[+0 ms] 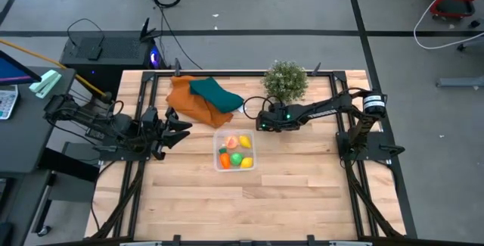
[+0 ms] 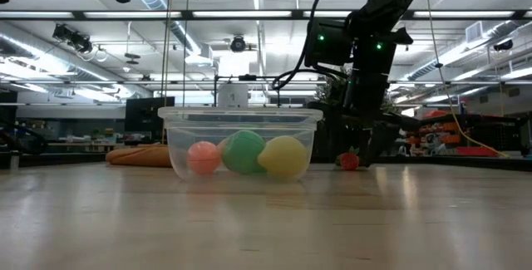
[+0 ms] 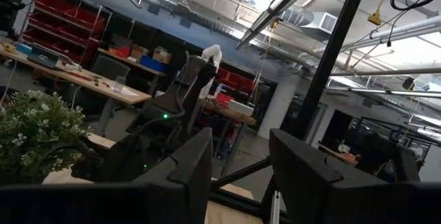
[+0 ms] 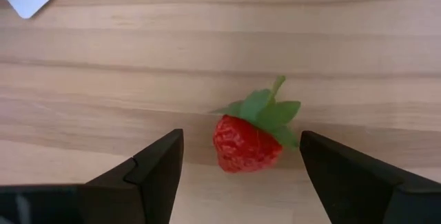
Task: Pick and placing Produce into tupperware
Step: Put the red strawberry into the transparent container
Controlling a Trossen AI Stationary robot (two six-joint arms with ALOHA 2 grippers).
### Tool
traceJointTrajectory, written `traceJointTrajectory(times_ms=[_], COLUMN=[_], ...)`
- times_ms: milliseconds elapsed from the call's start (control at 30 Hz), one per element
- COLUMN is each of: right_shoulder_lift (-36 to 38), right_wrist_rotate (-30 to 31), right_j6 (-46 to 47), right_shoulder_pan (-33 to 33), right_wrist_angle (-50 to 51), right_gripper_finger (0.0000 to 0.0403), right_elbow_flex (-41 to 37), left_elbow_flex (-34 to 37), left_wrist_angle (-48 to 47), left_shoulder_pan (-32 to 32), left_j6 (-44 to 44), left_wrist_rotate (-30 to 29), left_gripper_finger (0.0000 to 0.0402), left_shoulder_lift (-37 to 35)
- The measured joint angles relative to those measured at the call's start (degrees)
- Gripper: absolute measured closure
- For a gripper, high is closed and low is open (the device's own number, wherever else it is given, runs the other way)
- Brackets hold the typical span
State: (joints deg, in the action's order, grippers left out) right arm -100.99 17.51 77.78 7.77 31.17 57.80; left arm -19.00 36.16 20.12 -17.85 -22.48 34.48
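1. Currently, the right gripper (image 4: 241, 165) hangs above the wooden table (image 1: 302, 193), between the bushy green potted plant (image 1: 286, 80) and the small square clear plastic tub (image 1: 234, 151); its fingers are spread apart.
2. A red toy strawberry with green leaves (image 4: 249, 136) lies on the table between those fingers, untouched.
3. The tub holds peach, green, yellow and orange toy produce (image 1: 236, 155).
4. The left gripper (image 1: 181, 127) waits beside the orange and teal cloths (image 1: 203, 98), fingers apart, holding nothing.

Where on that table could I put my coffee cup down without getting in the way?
The bare front half, below the tupperware, is free. The back is crowded: cloths, potted plant, and the right end effector open over a strawberry.
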Motion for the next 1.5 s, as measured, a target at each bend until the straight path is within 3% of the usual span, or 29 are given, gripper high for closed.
traceJointTrajectory(times_ms=[733, 1500], right_shoulder_lift=[0.1, 0.1], right_wrist_rotate=[-0.9, -0.9], right_j6=[0.1, 0.1], right_shoulder_pan=[0.0, 0.0], right_wrist_angle=[0.0, -0.1], right_gripper_finger=[0.0186, 0.0284], right_elbow_flex=[0.0, 0.0], left_elbow_flex=[0.0, 0.0], left_wrist_angle=[-1.0, -1.0], left_shoulder_pan=[0.0, 0.0], left_j6=[-1.2, -1.1], left_wrist_rotate=[0.0, 0.0], left_gripper_finger=[0.0256, 0.0267], left_shoulder_lift=[0.0, 0.0])
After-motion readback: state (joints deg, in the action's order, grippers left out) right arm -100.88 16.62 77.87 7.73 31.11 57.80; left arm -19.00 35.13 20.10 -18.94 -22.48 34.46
